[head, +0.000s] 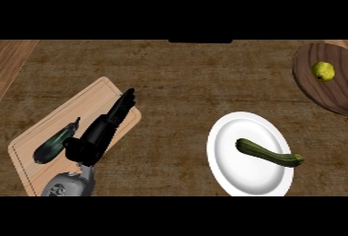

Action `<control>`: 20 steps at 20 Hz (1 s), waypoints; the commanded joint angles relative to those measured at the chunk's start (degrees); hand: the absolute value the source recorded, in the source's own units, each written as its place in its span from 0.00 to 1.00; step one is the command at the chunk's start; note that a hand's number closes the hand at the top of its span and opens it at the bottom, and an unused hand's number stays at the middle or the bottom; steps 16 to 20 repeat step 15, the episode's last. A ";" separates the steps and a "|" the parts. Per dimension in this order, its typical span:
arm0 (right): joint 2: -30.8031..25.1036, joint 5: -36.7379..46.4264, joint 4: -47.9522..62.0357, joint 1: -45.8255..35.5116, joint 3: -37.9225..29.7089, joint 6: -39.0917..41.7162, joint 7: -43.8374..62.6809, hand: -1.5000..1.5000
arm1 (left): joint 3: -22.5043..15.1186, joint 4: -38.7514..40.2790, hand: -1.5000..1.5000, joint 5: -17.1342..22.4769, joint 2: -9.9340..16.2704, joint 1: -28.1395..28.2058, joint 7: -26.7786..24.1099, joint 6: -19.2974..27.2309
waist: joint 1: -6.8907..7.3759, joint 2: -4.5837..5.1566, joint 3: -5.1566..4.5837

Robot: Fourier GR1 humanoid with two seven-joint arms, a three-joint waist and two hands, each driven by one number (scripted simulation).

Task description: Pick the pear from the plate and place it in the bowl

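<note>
- left hand over cutting board, fingers straight, pointing up-right
- dark eggplant on board, just left of the hand
- zucchini lying on white plate
- pear in dark wooden bowl, top right

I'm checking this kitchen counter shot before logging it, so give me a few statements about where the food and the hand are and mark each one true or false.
1. The pear lies on the dark wooden plate at the upper right. True.
2. The white plate holds a tomato. False: it holds a green zucchini.
3. The left hand is over the cutting board, fingers straight. True.
4. The left hand is curled round the pear. False: it is far from the pear and holds nothing.
5. A dark eggplant lies on the cutting board beside the hand. True.
6. The right hand rests by the white plate. False: no right hand shows.
</note>
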 commanded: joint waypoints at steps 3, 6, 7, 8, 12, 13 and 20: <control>-3.75 -8.53 -3.11 9.04 -8.38 0.79 -6.75 0.00 | 3.21 -0.13 0.50 3.18 2.18 0.63 0.39 -2.84 | -1.70 -0.64 -0.09; -3.29 -12.93 -5.11 15.49 -12.40 2.90 -14.22 0.00 | -0.41 -0.10 0.50 -2.19 -0.83 1.63 -0.64 1.19 | -1.87 -0.64 -0.06; -1.91 -13.71 -6.41 16.48 -12.56 2.56 -14.02 0.00 | 0.70 -1.65 0.50 -0.44 -1.41 -1.68 3.52 1.29 | -1.92 -0.77 -0.12; -5.14 -15.50 -5.85 18.51 -14.57 6.43 -15.27 0.00 | 2.74 -2.82 0.50 1.84 2.26 2.08 1.22 -2.38 | -1.63 -0.72 -0.09; -5.14 -18.97 -7.58 26.60 -16.59 12.27 -18.83 0.00 | 1.25 1.41 0.50 -1.09 -0.81 1.79 -1.94 -0.20 | -1.81 -0.69 -0.14; -6.62 -20.09 -8.05 27.73 -17.19 16.60 -19.03 0.00 | 0.91 -1.11 0.50 -0.91 -0.89 1.57 0.52 0.04 | -1.84 -0.77 -0.14; -7.85 -21.56 -8.43 31.05 -18.11 19.33 -19.31 0.00 | 1.88 -1.70 0.50 -0.43 -0.03 0.64 2.25 -0.71 | -1.76 -0.78 -0.15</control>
